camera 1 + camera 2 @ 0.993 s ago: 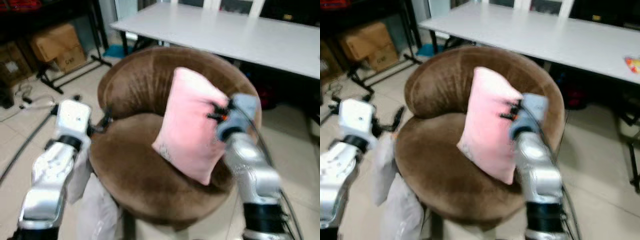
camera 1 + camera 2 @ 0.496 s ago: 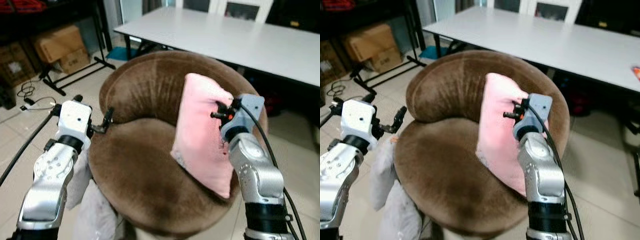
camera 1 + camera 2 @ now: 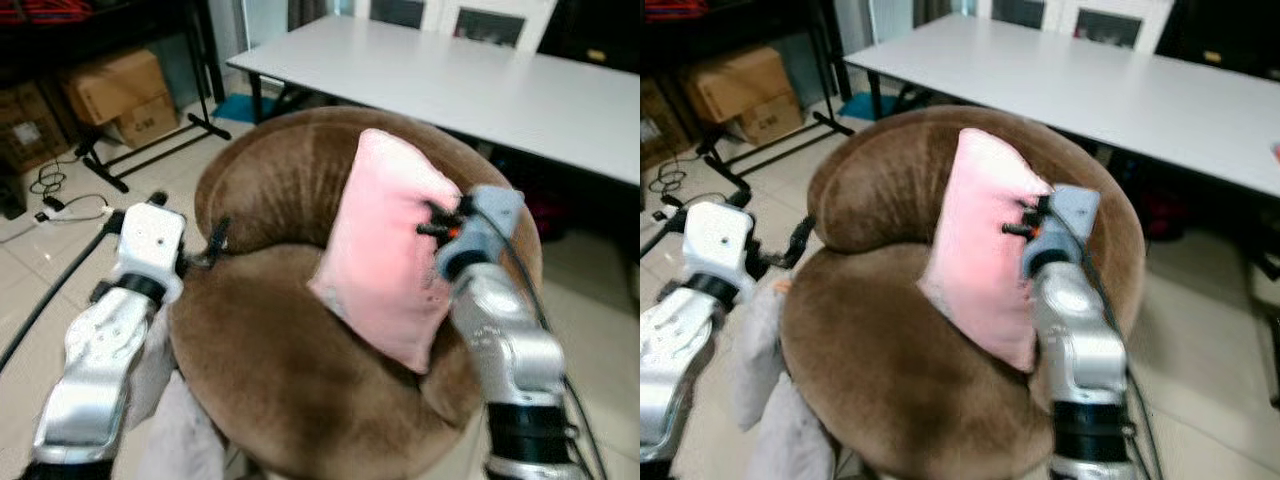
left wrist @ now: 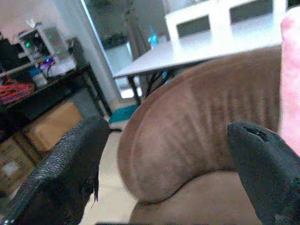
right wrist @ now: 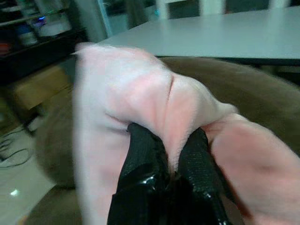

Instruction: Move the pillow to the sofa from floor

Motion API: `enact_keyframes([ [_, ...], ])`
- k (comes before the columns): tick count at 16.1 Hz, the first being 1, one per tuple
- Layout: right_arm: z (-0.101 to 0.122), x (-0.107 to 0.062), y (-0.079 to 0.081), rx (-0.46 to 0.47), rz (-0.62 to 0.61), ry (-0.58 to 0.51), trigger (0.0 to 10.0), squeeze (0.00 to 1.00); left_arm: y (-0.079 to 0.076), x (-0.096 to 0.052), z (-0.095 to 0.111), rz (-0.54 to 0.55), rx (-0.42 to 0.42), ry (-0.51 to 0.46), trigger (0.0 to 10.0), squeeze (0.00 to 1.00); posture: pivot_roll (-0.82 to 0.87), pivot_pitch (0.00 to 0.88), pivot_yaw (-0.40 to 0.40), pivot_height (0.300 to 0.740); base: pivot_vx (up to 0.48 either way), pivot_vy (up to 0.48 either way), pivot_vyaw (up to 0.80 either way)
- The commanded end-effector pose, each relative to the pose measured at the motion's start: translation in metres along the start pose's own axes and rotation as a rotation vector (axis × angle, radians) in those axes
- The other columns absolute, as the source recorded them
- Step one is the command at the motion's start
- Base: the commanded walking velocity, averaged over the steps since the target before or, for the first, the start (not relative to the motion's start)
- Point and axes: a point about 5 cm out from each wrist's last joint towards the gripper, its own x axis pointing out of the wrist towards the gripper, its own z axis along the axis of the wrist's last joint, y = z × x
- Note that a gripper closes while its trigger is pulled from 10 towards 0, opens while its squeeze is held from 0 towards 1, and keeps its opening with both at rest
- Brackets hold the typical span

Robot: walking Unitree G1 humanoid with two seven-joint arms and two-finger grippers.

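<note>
My left pincer (image 3: pixel 190 238) waits spread apart by the sofa (image 3: pixel 270 350) edge, while my right pincer (image 5: pixel 164 154), clamped on one pinched fold, holds the pillow (image 3: pixel 385 260) tilted over the seat, where it may topple off.

Head stereo: looks forward and down, both eyes sharing the sofa (image 3: pixel 300 370).
Left wrist: low beside sofa, facing its backrest.
Right wrist: close on pillow (image 5: pixel 140 89).

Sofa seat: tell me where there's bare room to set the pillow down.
The sofa seat is bare between the backrest and the front rim, left of the pillow. The right side is crowded by the pillow and the right claw pinching it.
</note>
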Motion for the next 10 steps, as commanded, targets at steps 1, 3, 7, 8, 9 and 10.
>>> enact_keyframes([
  [1, 0.012, 0.002, 0.008, -0.049, 0.039, -0.011, 10.0, 0.00, 0.000, -0.004, -0.003, -0.053, 0.022, 0.019, 10.0, 0.00, -0.01, 0.000, -0.002, 0.740, 0.000, 0.000, 0.00],
  [3, 0.017, 0.004, 0.021, -0.062, 0.110, 0.051, 10.0, 0.00, 0.004, -0.015, -0.010, -0.159, 0.066, 0.062, 10.0, 0.00, 0.00, 0.000, -0.010, 0.740, 0.000, 0.000, 0.00],
  [7, 0.011, 0.010, 0.046, 0.011, 0.171, 0.182, 10.0, 0.00, -0.001, -0.030, -0.015, -0.337, 0.094, 0.120, 10.0, 0.00, 0.01, 0.000, -0.014, 0.740, 0.000, 0.000, 0.00],
  [8, 0.009, 0.014, 0.051, 0.056, 0.182, 0.229, 10.0, 0.00, -0.002, -0.032, -0.015, -0.363, 0.090, 0.129, 10.0, 0.00, 0.02, 0.000, -0.014, 0.740, 0.000, 0.000, 0.00],
  [9, 0.011, 0.020, 0.055, 0.117, 0.188, 0.242, 10.0, 0.00, -0.002, -0.034, -0.015, -0.392, 0.089, 0.134, 10.0, 0.00, 0.02, 0.000, -0.014, 0.740, 0.000, 0.000, 0.00],
  [10, 0.013, 0.027, 0.057, 0.171, 0.179, 0.254, 10.0, 0.00, -0.003, -0.036, -0.015, -0.421, 0.081, 0.138, 10.0, 0.00, 0.02, 0.000, -0.014, 0.740, 0.000, 0.000, 0.00],
])
